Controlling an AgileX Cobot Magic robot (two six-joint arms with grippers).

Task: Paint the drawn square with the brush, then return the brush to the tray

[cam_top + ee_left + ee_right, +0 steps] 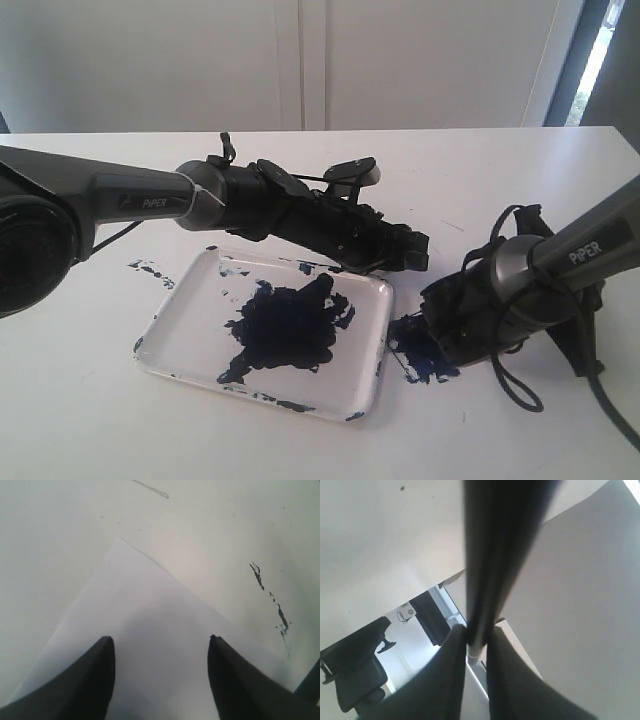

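Two arms: left one enters from 9 o'clock, right one from 3 o'clock; both reach toward the middle of the table (80,420).
Tray (180,335): nearest, lying flat on the table, paint chips along its rim.
Blotch (285,325): dark navy, spread over the tray's middle.
Square (420,358): just off the tray's 3 o'clock rim, smeared dark navy; its outline cannot be made out under the paint.
Right gripper (432,325): low over the square's far side, pointing away from the tray; fingers closed tight on the brush.
Brush (495,555): clamped between the right fingers (445,680), its black handle running away from them out of the wrist view; the exterior view does not let it be told from the dark gripper, and the tip is hidden.
Left gripper (412,252): above the tray's 1 o'clock corner, beyond the far rim, at 12 o'clock of the square; jaws wide apart, nothing between them.
Left fingers (100,680): two dark tips with bare paper (150,620) showing between them.
Paper: white sheet flat on the table, one corner pointing away from the left gripper.
Specks (150,270): navy flecks on the table at the tray's 10 o'clock; more beside the paper in the left wrist view.
Wall (300,60): pale panels behind the table at 12 o'clock.
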